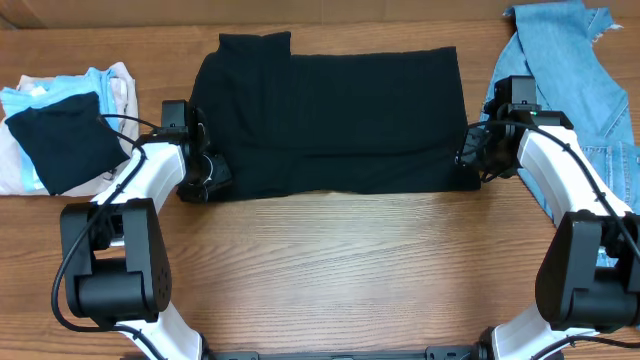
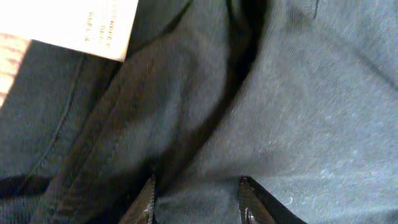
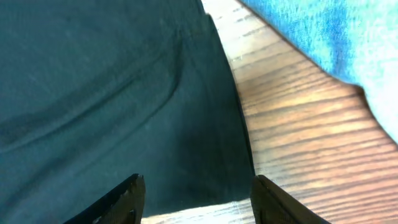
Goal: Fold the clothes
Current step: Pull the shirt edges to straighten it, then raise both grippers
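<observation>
Wooden table (image 1: 340, 270), overhead: black T-shirt (image 1: 330, 120) lies flat mid-table as a wide band, sleeves seemingly turned in. First fold judged done, further folds left. Left gripper (image 1: 208, 180) sits at the shirt's near-left corner, right gripper (image 1: 470, 160) at its near-right corner; jeans (image 1: 575, 70) right of the shirt, folded pile (image 1: 60, 130) left of it. Left wrist: fingers (image 2: 146, 199) apart, cloth bunched between, white label (image 2: 74, 25) beyond; pinched or not, cannot tell. Right wrist: jaws wide, shirt's edge flat beneath, nothing held.
</observation>
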Motion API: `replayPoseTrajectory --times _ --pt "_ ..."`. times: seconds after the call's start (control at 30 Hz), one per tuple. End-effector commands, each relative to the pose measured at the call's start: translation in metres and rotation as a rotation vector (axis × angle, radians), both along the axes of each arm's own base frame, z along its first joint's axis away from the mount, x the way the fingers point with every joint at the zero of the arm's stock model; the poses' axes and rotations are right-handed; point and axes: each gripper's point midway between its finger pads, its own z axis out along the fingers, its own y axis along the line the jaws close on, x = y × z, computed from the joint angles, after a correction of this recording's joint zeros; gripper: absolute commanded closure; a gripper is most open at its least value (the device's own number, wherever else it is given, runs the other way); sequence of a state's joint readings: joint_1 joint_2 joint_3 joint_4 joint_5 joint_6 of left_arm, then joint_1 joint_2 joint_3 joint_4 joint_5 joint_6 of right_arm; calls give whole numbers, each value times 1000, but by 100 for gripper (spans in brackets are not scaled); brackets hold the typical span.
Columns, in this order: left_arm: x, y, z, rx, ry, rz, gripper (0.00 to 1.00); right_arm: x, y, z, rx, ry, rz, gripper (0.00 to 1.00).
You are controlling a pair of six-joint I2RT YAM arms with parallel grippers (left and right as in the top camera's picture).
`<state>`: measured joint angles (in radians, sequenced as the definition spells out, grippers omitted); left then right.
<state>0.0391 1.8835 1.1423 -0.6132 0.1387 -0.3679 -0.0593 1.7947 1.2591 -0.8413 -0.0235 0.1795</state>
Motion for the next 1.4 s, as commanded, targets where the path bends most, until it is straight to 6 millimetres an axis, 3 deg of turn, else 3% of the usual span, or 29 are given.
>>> replayPoseTrajectory --times 0.0,0.17,0.57,0.7,0.8,0.83,1.37 --pt "-9 13 -18 60 54 38 54 -4 -2 -6 5 14 -6 42" --pt "-18 32 -19 111 92 91 53 -10 -2 -21 5 16 -3 42" --pt "-29 38 -21 143 139 97 53 -35 0 -55 8 56 -3 43" --pt "-37 41 -21 161 171 97 53 -37 2 -56 19 61 0 60" --pt "-41 40 -21 160 188 93 53 -39 4 -57 27 71 1 91" --pt "-43 40 -21 160 192 93 53 -41 4 -57 27 77 1 96" --pt "-119 57 -10 286 504 85 57 -135 -5 -55 -29 463 -171 96"
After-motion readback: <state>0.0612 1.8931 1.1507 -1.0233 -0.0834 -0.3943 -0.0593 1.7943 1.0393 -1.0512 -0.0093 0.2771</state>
